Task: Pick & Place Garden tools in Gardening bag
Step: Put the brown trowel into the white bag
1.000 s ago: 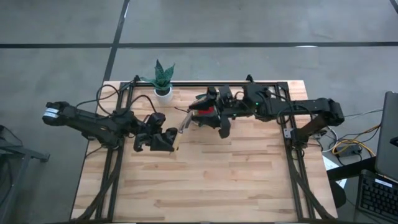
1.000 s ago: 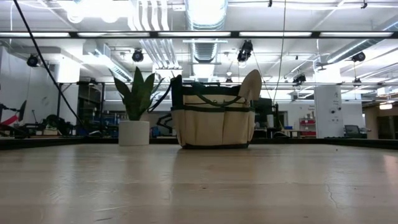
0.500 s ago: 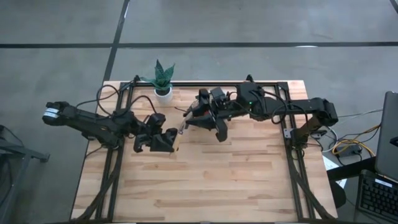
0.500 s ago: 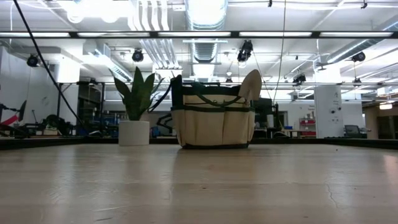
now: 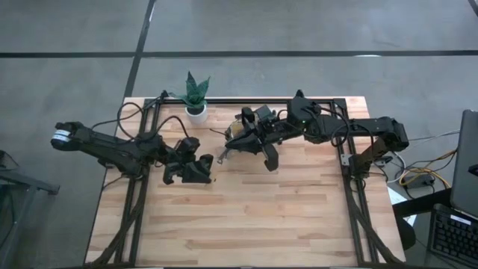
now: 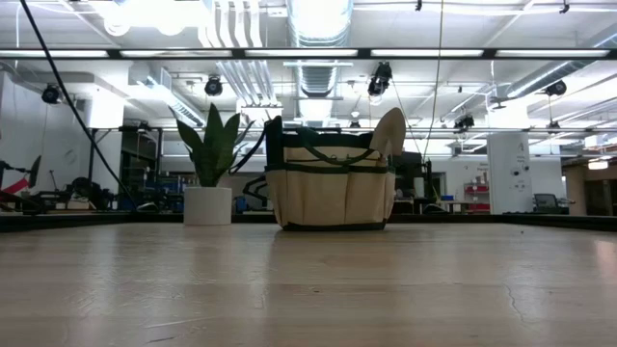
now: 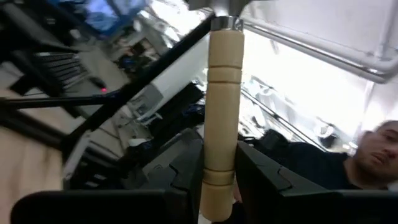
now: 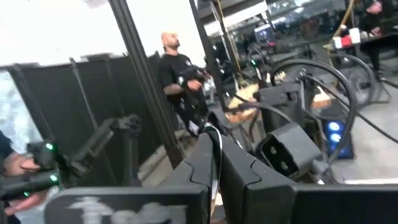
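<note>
Your left gripper (image 7: 217, 186) pinches a wooden trowel handle (image 7: 222, 106); right gripper (image 8: 217, 162), fingers pressed together, hangs over the gardening bag (image 6: 330, 183).

i see: grey concrete floor (image 5: 299, 26); pale wooden plank table (image 5: 246, 217); white ceiling strip lights (image 6: 318, 53); silver ducts (image 6: 318, 19).

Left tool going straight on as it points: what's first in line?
Likely the right tool near the gardening bag; depth is unclear, so it could pass clear. The left tool's gripped trowel leads.
</note>
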